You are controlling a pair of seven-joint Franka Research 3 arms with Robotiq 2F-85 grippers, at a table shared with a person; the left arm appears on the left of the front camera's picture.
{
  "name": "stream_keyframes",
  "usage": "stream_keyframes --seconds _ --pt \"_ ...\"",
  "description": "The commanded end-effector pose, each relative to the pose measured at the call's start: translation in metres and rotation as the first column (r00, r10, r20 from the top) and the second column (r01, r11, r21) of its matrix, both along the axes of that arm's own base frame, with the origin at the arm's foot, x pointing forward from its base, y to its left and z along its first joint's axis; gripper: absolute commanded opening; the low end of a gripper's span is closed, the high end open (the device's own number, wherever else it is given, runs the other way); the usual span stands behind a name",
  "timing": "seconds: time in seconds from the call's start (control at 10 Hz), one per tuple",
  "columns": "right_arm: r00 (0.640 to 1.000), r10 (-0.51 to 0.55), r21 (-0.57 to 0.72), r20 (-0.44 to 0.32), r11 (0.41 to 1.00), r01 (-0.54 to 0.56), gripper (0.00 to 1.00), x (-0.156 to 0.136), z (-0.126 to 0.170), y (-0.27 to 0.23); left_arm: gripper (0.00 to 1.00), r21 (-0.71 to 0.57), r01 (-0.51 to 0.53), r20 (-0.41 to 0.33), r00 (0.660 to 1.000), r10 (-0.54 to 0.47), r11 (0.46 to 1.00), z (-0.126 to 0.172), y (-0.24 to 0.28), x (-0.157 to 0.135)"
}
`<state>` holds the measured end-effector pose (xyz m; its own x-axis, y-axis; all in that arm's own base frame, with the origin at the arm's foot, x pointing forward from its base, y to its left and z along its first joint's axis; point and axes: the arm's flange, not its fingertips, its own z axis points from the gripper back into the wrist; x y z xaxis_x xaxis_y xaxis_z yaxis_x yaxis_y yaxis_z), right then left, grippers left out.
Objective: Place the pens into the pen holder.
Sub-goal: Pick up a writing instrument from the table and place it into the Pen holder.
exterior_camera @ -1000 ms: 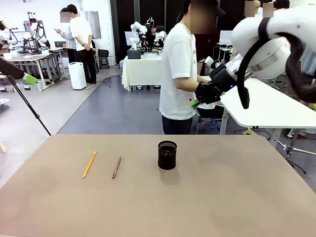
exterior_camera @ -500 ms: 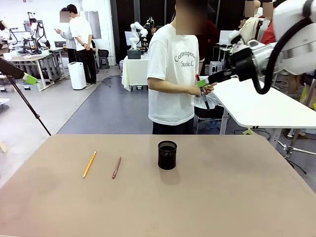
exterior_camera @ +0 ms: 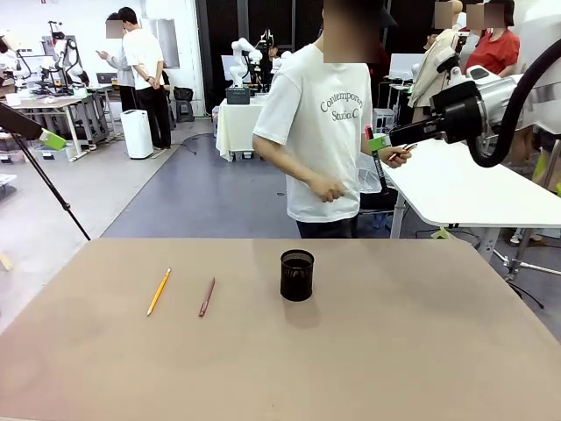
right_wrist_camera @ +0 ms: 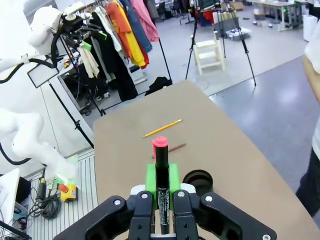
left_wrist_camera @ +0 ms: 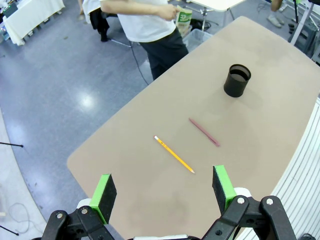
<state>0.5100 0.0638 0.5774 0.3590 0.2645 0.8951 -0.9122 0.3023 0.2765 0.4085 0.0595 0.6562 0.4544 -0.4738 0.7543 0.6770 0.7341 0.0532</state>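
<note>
The robot's right hand (right_wrist_camera: 160,181) is clenched on a black marker (right_wrist_camera: 160,165) with a pink-red cap, held in the air past the desk's (exterior_camera: 394,351) far edge on the right, close to a person's hand (exterior_camera: 399,156). The left hand (left_wrist_camera: 162,192) hangs released, fingers wide apart, high over the desk. The pen holder (exterior_camera: 297,275) stands upright near the desk's middle, and 2 pens lie flat to its left, all apart: a red-brown pen (exterior_camera: 207,297), then a yellow pencil (exterior_camera: 159,292).

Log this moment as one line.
right gripper: shut on marker pen, aloft | left gripper: open, empty | yellow pencil, red-brown pen: on table | pen holder: upright
</note>
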Motion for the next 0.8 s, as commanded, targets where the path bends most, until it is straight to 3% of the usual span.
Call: stream_keyframes --seconds 0.0,0.3,0.5,0.7 --pt "1.000 0.000 -0.006 0.006 1.000 0.000 0.00 0.004 0.002 0.006 1.00 0.001 0.008 0.003 1.000 -0.008 1.000 0.000 -0.001 -0.002" --pt "1.000 0.009 -0.002 -0.002 1.000 -0.009 0.00 0.000 -0.001 0.005 1.00 0.001 0.008 0.003 1.000 -0.008 1.000 0.000 -0.001 -0.002" --pt "0.986 0.086 0.107 0.144 0.989 -0.102 0.00 -0.002 -0.007 -0.003 1.00 0.001 0.008 0.003 1.000 -0.008 1.000 0.000 -0.001 -0.002" --pt "0.968 0.124 0.128 0.219 0.980 -0.155 0.00 -0.001 -0.007 -0.012 1.00 0.001 0.008 0.003 1.000 -0.008 1.000 0.000 -0.001 -0.002"
